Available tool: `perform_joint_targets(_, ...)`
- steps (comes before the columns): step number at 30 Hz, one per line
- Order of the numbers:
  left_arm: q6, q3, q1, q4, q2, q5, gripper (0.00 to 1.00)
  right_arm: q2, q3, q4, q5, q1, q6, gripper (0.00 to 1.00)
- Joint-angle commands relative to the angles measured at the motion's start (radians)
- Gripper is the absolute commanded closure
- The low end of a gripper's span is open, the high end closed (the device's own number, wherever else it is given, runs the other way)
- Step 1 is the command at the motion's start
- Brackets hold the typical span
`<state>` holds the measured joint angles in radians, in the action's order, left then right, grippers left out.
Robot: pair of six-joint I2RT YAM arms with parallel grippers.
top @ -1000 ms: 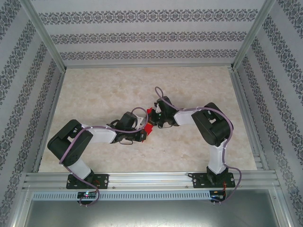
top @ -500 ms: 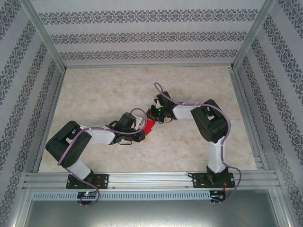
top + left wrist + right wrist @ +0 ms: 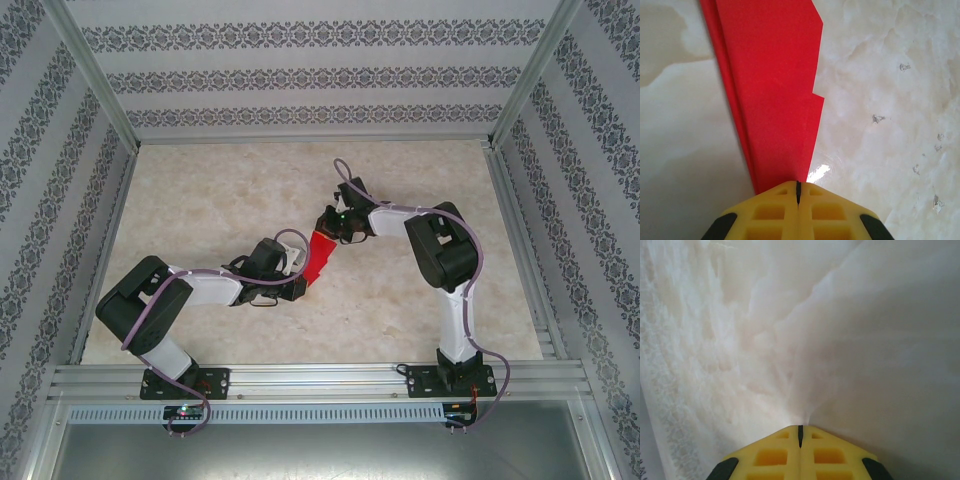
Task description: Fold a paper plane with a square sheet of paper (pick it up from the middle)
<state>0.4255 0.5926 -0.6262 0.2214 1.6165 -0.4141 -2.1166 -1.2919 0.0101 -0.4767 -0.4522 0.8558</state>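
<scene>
The paper plane [image 3: 775, 90] is a slim folded piece of bright red paper with layered creases, lying on the marble table. It widens away from my left gripper [image 3: 798, 184], which is shut on its narrow end. In the top view the red paper [image 3: 320, 255] runs from my left gripper [image 3: 303, 285] up to my right gripper [image 3: 334, 226]. In the right wrist view my right gripper [image 3: 800, 428] is shut with nothing between its fingers, low over bare marble.
The marble tabletop [image 3: 220, 190] is fenced by aluminium rails [image 3: 300, 375] and patterned walls [image 3: 300, 70]. Both arms meet near the table's middle. Small scuff marks [image 3: 878, 118] dot the surface to the right of the paper.
My right gripper has moved toward the far side, away from the left one. The red paper now shows as a longer strip between them. The left gripper has hardly moved.
</scene>
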Motion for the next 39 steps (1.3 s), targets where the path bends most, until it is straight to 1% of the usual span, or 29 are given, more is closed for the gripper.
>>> perform_joint_targets(1, -0.018, -0.071, 0.008, -0.227, 0.058, 0.016, 0.93, -0.036, -0.044, 0.04, 0.041, 0.013, -0.039, 1.0)
perform_joint_targets(5, -0.016, -0.072, 0.008, -0.224, 0.057, 0.009, 0.93, -0.058, -0.082, 0.062, 0.035, 0.024, -0.055, 1.0)
perform_joint_targets(8, -0.006, -0.072, 0.008, -0.214, 0.054, -0.004, 0.93, -0.035, -0.08, 0.062, 0.033, 0.029, -0.065, 1.0)
perform_joint_targets(11, -0.002, -0.066, 0.009, -0.206, 0.057, -0.008, 0.93, 0.038, -0.041, 0.067, 0.035, 0.027, -0.081, 1.0)
perform_joint_targets(16, 0.002, -0.051, 0.007, -0.2, 0.067, -0.015, 0.93, 0.2, 0.092, 0.062, 0.043, 0.015, -0.098, 1.0)
perform_joint_targets(18, 0.001, -0.044, 0.008, -0.201, 0.074, -0.021, 0.92, 0.256, 0.144, 0.067, 0.041, -0.005, -0.098, 1.0)
perform_joint_targets(23, -0.005, -0.025, 0.008, -0.212, 0.077, -0.028, 0.92, 0.333, 0.229, 0.044, 0.051, -0.044, -0.073, 1.0)
perform_joint_targets(25, -0.007, -0.02, 0.007, -0.221, 0.075, -0.026, 0.92, 0.352, 0.247, 0.057, 0.078, -0.051, -0.075, 1.0)
perform_joint_targets(27, -0.007, -0.019, 0.008, -0.222, 0.072, -0.029, 0.92, 0.379, 0.279, 0.029, 0.085, -0.048, -0.056, 1.0)
perform_joint_targets(29, -0.008, -0.019, 0.008, -0.227, 0.072, -0.028, 0.92, 0.418, 0.294, 0.055, 0.137, -0.041, -0.066, 1.0)
perform_joint_targets(31, -0.004, -0.021, 0.008, -0.223, 0.07, -0.035, 0.92, 0.46, 0.306, 0.065, 0.158, -0.024, -0.073, 1.0)
perform_joint_targets(33, -0.005, -0.02, 0.008, -0.219, 0.072, -0.037, 0.91, 0.462, 0.29, 0.062, 0.123, -0.031, -0.074, 1.0)
perform_joint_targets(36, -0.011, -0.007, 0.008, -0.23, 0.084, -0.037, 0.91, 0.416, 0.248, 0.048, 0.053, -0.083, -0.046, 1.0)
perform_joint_targets(39, -0.007, 0.0, 0.008, -0.229, 0.084, -0.038, 0.91, 0.379, 0.233, 0.015, 0.035, -0.131, -0.014, 1.0)
